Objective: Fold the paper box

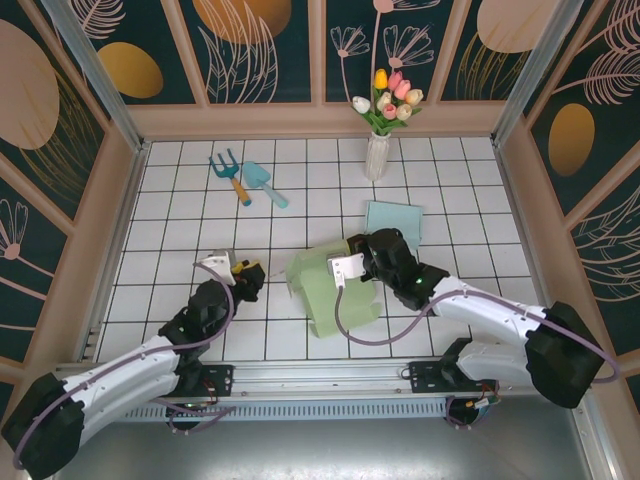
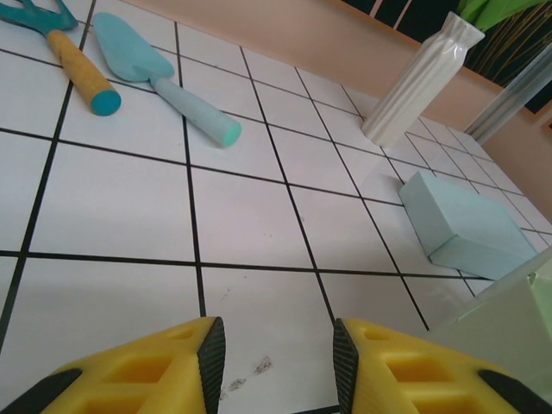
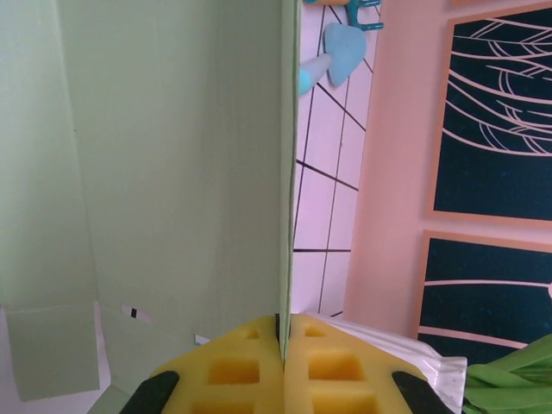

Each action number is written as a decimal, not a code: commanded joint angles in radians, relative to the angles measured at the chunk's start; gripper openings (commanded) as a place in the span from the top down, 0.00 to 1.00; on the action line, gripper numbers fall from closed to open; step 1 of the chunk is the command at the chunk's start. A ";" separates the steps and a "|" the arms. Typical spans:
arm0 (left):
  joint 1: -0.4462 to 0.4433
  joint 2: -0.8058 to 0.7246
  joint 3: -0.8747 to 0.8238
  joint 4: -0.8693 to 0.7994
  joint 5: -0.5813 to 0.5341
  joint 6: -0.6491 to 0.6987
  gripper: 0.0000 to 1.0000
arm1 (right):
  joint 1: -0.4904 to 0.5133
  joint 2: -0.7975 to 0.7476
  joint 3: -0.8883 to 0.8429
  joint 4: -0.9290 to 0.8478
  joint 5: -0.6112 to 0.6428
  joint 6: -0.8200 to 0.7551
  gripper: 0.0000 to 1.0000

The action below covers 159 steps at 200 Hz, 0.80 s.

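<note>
Looks like early-to-mid fold here. The paper box [image 1: 325, 300], a pale green sheet with creased panels, sits just toward 6 o'clock from the middle of the table [image 1: 450, 170], partly lifted and not yet a closed shape. The right gripper [image 1: 352, 266] is clenched on it: in the right wrist view the yellow pads [image 3: 237, 371] are pinched tight on the thin edge of one upright panel, with the rest of the sheet spreading off to the side.

The left gripper [image 1: 246, 276] is at 9 o'clock of the box, close beside it but not touching. Its jaws are apart with nothing between them, just bare tile in the left wrist view, and a corner of green paper peeking in at about 4 o'clock of that frame.

So the step in hand seems to be: right arm holds a wall up, left arm is free to help. The next move probably calls for the left gripper to swing toward 3 o'clock, catch or press the near flap, and bend it along its crease while the right keeps the panel from flopping.

Other stuff: a blue box [image 1: 393, 220] close by at 1 o'clock, and well apart, vase [image 1: 377, 155] at 12, trowel [image 1: 264, 184] and hand rake [image 1: 230, 174] at 11.
</note>
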 commanded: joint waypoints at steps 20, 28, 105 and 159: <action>-0.007 0.138 -0.040 0.165 0.096 0.011 0.61 | -0.008 0.097 0.044 0.054 -0.001 0.012 1.00; -0.006 0.166 -0.043 0.192 0.110 0.019 0.61 | -0.011 0.112 0.035 0.075 -0.004 0.014 1.00; -0.054 0.420 -0.049 0.431 0.268 0.096 0.61 | -0.043 0.168 -0.095 0.314 0.000 -0.002 1.00; -0.079 0.489 -0.020 0.478 0.283 0.108 0.60 | -0.046 0.169 -0.095 0.313 -0.011 -0.003 1.00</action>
